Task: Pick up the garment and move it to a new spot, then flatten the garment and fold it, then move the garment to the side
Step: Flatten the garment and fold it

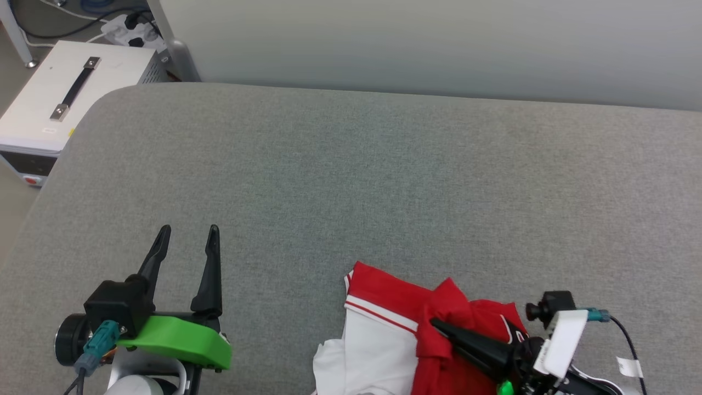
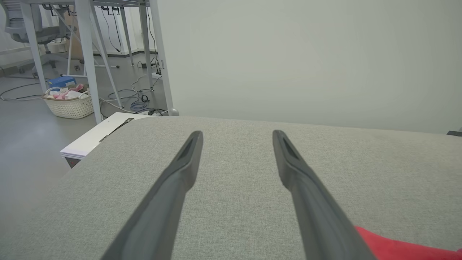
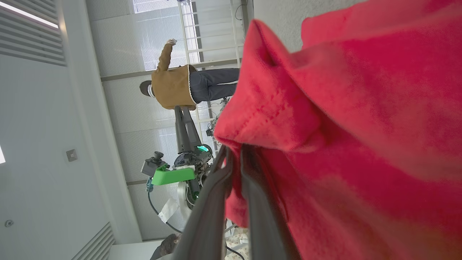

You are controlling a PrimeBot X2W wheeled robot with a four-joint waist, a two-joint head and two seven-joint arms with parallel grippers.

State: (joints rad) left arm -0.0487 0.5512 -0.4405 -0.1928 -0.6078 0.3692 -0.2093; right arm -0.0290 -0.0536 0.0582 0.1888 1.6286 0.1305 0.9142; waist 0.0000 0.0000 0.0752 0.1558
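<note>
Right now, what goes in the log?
right tool: shut on red jersey | left tool: open | jersey: crumpled on grey cushion

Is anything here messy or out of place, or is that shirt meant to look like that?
The red and white garment is the odd thing: it sits bunched and creased at the near edge of the grey surface, not flat, with a fold of red cloth pinched in the right arm's jaws. Nothing looks spilled or damaged.

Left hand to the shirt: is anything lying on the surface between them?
No. In the head view, only bare grey surface lies between the open left hand and the shirt.
</note>
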